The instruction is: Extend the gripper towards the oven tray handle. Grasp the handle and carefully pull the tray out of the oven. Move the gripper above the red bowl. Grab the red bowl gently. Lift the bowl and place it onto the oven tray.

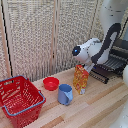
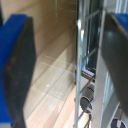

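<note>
The gripper (image 2: pixel 65 65) stands partly open in the wrist view, one blue-edged dark finger (image 2: pixel 17 70) filling the left of the frame and the other at the right edge, with nothing between them but bars of the tray (image 2: pixel 80 60). No pad touches metal, so it holds nothing. This reads as the release of the oven tray handle (image 2: pixel 79 35): the jaws are opening to let the thin bar go. Which bar is the handle proper is hard to tell at this blur.

In the exterior view the white arm (image 1: pixel 92 50) reaches from the upper right down toward the oven (image 1: pixel 116 60) at the right edge, its wrist bent low and level with the oven's ribbed front (image 1: pixel 102 74); the claw itself is hidden behind an orange snack box (image 1: pixel 80 78) standing in the centre.

The red bowl (image 1: pixel 50 83) sits untouched on the wooden table (image 1: pixel 95 107), left of centre, just beside a blue mug (image 1: pixel 65 94) and near a red mesh basket (image 1: pixel 19 100) in the lower left. It waits well apart from the oven, and the tray is already drawn out to give it a landing place.
</note>
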